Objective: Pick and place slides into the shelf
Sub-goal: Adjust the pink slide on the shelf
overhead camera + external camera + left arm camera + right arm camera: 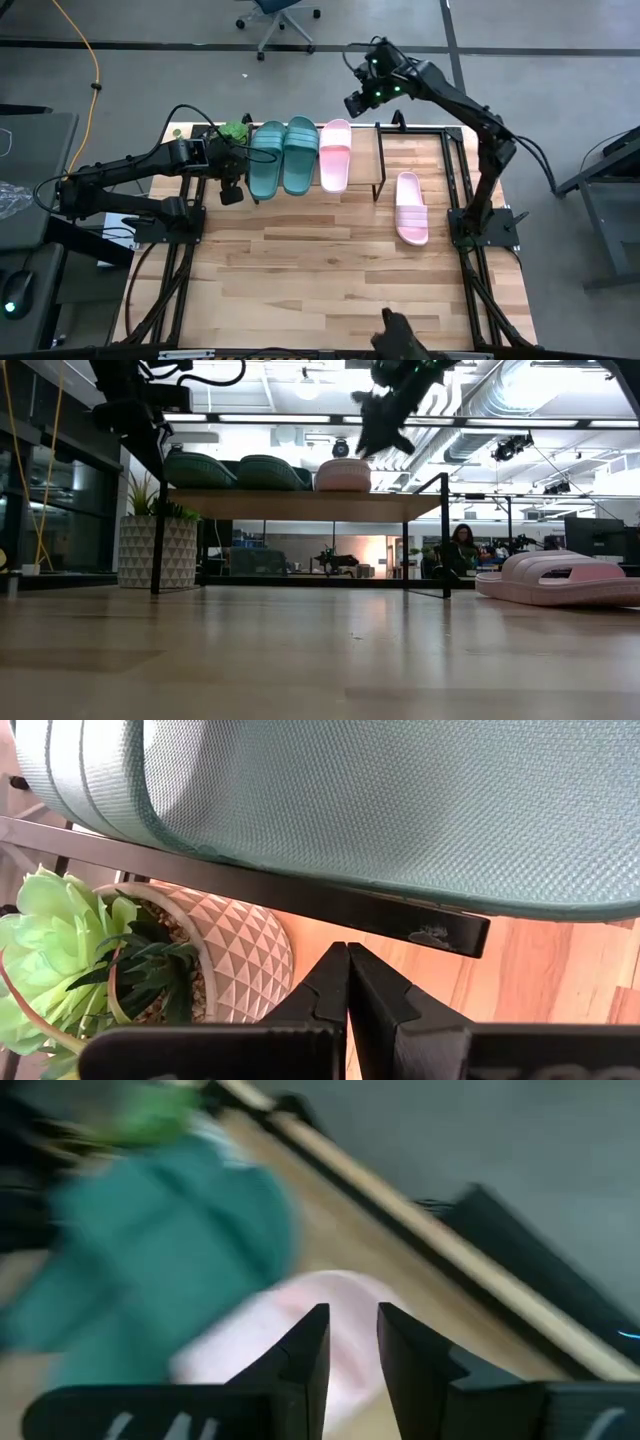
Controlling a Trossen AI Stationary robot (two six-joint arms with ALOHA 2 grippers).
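Two dark teal slides [265, 160] [300, 155] and one pale pink slide [335, 154] lie side by side with their soles on the shelf [300, 503]. A second pink slide [411, 207] lies sole down on the table, right of the shelf. My left gripper [232, 190] is shut and hangs by the shelf's left end, just below the edge of the left teal slide [380, 810]. My right gripper [358, 103] is open and holds nothing. It is raised above the shelf's far side, over the pink slide [300, 1330] on it.
A potted green plant [235, 130] in a white patterned pot [240, 950] stands at the shelf's far left corner, close to my left gripper. The shelf's right end [410, 503] is bare. The near half of the table [320, 280] is open wood.
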